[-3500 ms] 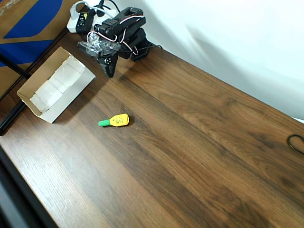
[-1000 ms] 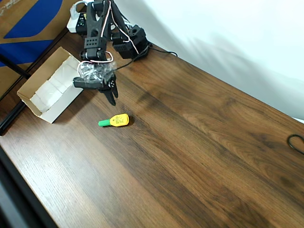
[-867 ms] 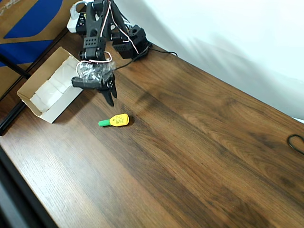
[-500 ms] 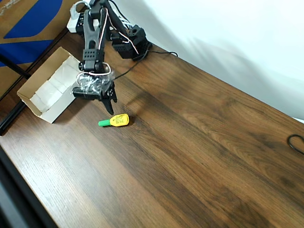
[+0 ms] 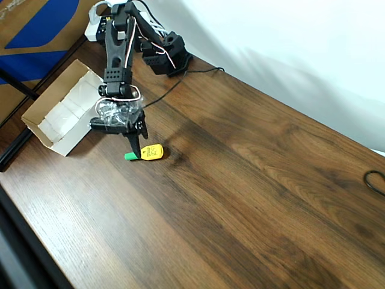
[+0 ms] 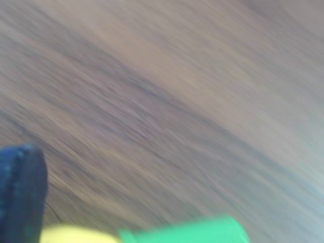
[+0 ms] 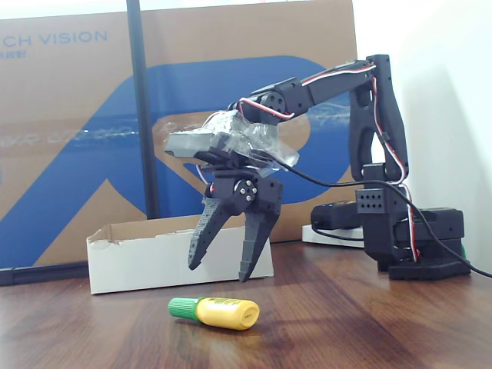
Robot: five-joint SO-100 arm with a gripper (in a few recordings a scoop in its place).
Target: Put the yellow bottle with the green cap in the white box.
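Note:
The yellow bottle with the green cap [image 5: 147, 152] lies on its side on the wood table, cap pointing left [image 7: 217, 311]. My gripper [image 5: 137, 142] hangs open just above it, the two black fingers spread and straddling it from above [image 7: 219, 270], clear of the bottle. The blurred wrist view has the green cap [image 6: 185, 234] and a bit of yellow along the bottom edge, with one dark fingertip [image 6: 20, 197] at the lower left. The white box [image 5: 67, 114] stands to the left of the gripper, behind it in the fixed view [image 7: 138, 254].
A large brown-and-blue carton [image 7: 77, 115] and a black pole [image 7: 142, 115] stand behind the box. The arm's base [image 5: 167, 57] sits at the back with a white power strip [image 5: 96, 27] beside it. A black cable loop [image 5: 376, 180] lies at the right edge.
The arm has swung out from its folded pose near the base and moved past the box toward the bottle, with the fingers now spread. The bottle has not moved.

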